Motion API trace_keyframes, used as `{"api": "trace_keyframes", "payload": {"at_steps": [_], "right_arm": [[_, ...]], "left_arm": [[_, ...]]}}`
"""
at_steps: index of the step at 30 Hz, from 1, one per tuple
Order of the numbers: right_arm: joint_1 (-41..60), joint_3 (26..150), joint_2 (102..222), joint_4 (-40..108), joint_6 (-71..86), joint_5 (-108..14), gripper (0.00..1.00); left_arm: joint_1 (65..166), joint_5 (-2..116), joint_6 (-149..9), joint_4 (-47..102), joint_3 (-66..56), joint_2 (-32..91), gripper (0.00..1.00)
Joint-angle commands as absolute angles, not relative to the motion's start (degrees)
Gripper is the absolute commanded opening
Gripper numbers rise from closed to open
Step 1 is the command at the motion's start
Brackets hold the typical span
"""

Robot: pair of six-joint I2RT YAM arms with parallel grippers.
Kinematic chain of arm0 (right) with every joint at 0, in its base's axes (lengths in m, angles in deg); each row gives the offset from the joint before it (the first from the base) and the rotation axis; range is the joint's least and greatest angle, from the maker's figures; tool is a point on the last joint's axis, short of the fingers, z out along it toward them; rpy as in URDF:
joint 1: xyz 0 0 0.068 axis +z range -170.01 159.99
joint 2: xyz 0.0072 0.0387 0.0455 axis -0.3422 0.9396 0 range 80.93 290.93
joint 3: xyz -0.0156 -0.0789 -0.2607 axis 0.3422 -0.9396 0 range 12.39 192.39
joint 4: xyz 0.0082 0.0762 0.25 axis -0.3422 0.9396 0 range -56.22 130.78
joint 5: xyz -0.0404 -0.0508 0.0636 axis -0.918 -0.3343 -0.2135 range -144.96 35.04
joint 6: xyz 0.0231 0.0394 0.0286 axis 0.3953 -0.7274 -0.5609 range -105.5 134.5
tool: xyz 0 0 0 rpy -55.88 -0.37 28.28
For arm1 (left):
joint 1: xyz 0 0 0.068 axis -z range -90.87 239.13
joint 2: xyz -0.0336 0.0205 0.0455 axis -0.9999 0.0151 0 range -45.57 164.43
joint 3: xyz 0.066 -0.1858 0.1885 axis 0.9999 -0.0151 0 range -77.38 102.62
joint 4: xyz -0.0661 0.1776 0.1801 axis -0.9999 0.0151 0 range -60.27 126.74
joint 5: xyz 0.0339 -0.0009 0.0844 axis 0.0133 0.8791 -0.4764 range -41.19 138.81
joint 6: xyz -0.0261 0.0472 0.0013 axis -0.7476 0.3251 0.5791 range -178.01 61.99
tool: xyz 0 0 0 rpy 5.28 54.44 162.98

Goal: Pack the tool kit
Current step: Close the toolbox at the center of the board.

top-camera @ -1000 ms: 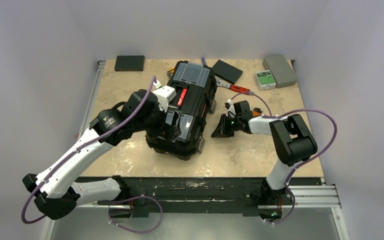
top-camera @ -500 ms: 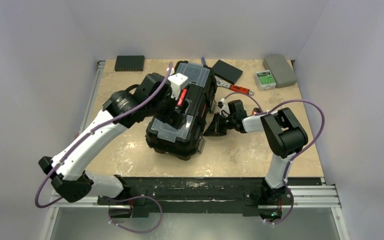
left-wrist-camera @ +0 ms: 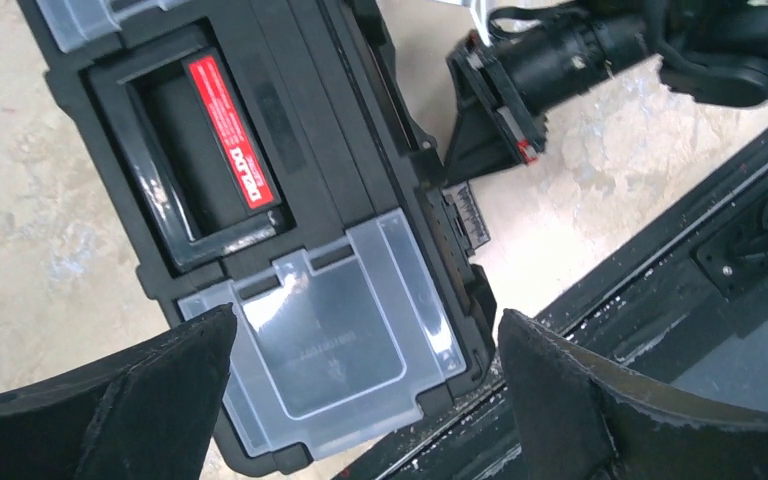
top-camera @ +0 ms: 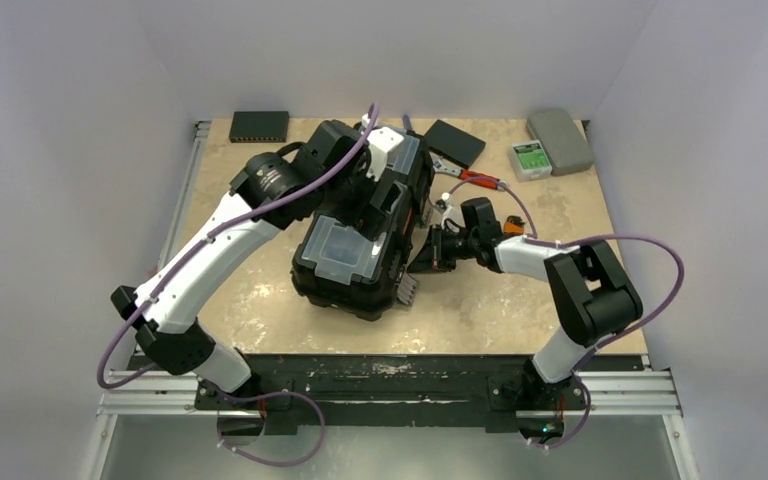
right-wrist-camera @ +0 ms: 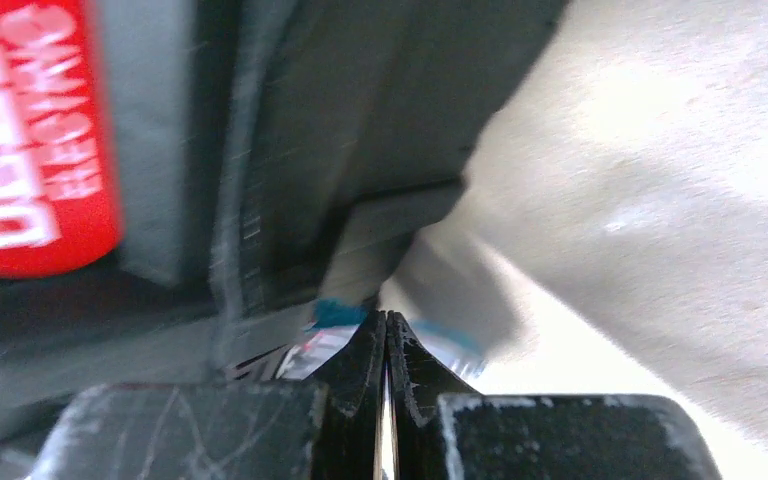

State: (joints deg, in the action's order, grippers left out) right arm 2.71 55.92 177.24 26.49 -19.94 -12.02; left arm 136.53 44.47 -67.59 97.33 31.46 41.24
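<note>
Your toolbox (top-camera: 355,290) sits mid-tabletop, angled, lid down, one clear-lidded compartment (left-wrist-camera: 330,340) toward near edge. Your left gripper (left-wrist-camera: 360,340) hovers over lid near red-labelled handle (left-wrist-camera: 222,130), jaws spread wide, grasping nothing. Your right gripper (right-wrist-camera: 385,335) is clenched tight, nothing between tips, nose at toolbox's right side; contact unclear. Red-handled wrench (top-camera: 475,178) lies beyond it, near flat black box (top-camera: 453,143) at far edge.

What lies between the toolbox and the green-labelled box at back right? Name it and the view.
A red-handled tool lies between the toolbox and the green-labelled box. The top external view shows it.
</note>
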Motion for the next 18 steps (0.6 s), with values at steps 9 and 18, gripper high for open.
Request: {"api": "trace_keyframes", "payload": {"at_steps": [9,18], "right_arm": [[2.3,61.4,162.6,50.7,-15.1,-37.4,0.0],[-7.8,74.6,170.7,51.8,-15.2,-40.6,0.0]], "left_arm": [[136.3,34.8,-66.0,97.7,45.3,50.7,1.0],[130.1,38.3,-67.8,90.8,50.1,58.2,1.0]]}}
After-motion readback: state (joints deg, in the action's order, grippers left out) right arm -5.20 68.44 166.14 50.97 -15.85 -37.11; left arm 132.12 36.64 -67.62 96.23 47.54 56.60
